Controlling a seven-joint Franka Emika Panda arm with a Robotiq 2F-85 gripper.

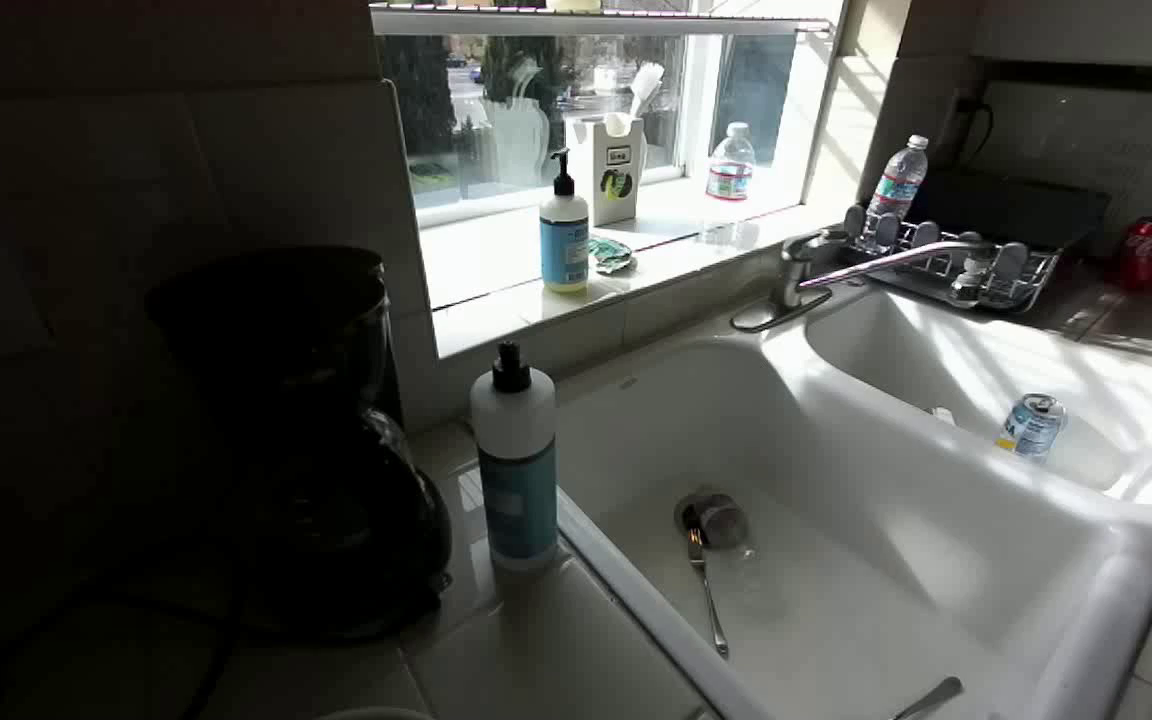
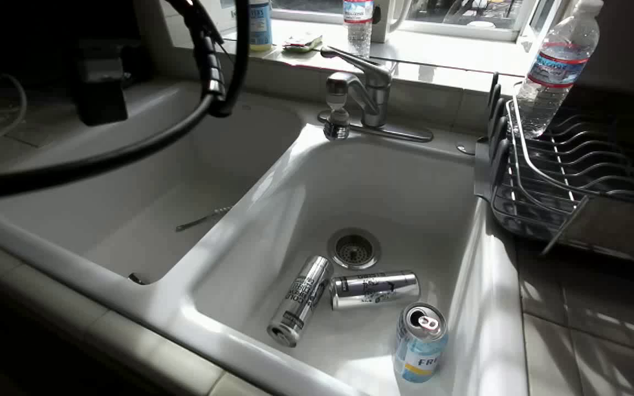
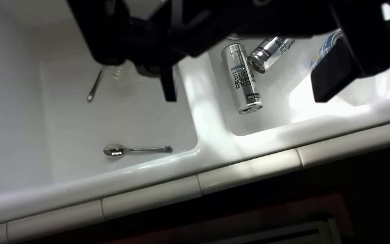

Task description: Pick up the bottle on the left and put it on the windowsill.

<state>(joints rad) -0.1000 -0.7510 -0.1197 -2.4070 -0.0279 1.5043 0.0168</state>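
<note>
The bottle (image 1: 518,480) stands upright on the tiled counter in an exterior view, between the coffee maker and the sink. It has a teal-blue lower body, a white upper part and a dark cap. It does not show in the wrist view. The windowsill (image 1: 484,285) is the bright ledge under the window, and it also shows in an exterior view (image 2: 443,58). My gripper (image 3: 245,97) is open in the wrist view, its dark fingers wide apart with nothing held. It is above the sink's front part, away from the bottle.
A blue pump bottle (image 1: 564,245), a box (image 1: 616,175) and a clear water bottle (image 1: 732,165) stand on the sill. The coffee maker (image 1: 306,450), faucet (image 2: 377,91), sink divider (image 2: 240,220), dish rack (image 2: 586,165), cans (image 2: 300,300) and a black cable (image 2: 130,159) are around.
</note>
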